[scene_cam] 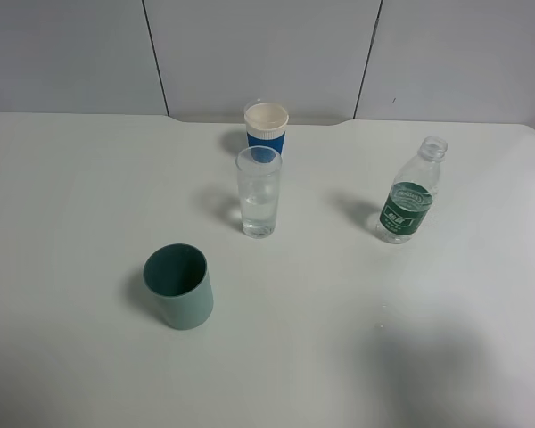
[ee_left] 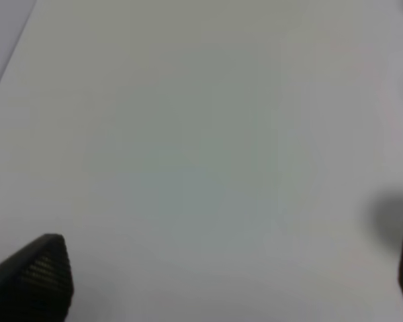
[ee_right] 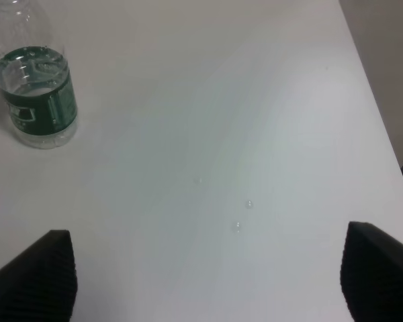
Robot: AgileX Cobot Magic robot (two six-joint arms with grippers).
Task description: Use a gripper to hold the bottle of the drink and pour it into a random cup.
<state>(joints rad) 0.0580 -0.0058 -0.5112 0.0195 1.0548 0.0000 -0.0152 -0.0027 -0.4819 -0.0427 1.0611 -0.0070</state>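
At the lower edge of the right wrist view, the right gripper [ee_right: 208,282] showed only its two black finger pads [ee_right: 33,278], set far apart with nothing between them; the jaws stood wide and held nothing. Bare white table [ee_right: 208,100] lay under the gap, with a few small water drops [ee_right: 247,204] on it just ahead of the fingers. The bottle [ee_right: 35,84] stood upright well off to one side of that gripper, apart from both pads, uncapped, with some clear liquid inside at the level of its green label.

The left gripper [ee_left: 221,282] was likewise spread wide, one finger [ee_left: 37,278] at one corner of its view and a sliver of the other at the far edge; only blurred table surface lay between them. Neither gripper appeared in the high view.

From the high camera, the bottle [scene_cam: 410,193] stood on the right half of the table [scene_cam: 80,196]. The glass [scene_cam: 259,192] stood upright near the middle, well apart from the bottle, with clear liquid in its lower part. A blue cup [scene_cam: 266,129] with a white rim stood just behind the glass. A teal cup [scene_cam: 178,286] stood nearer the front, left of the glass and apart from it.
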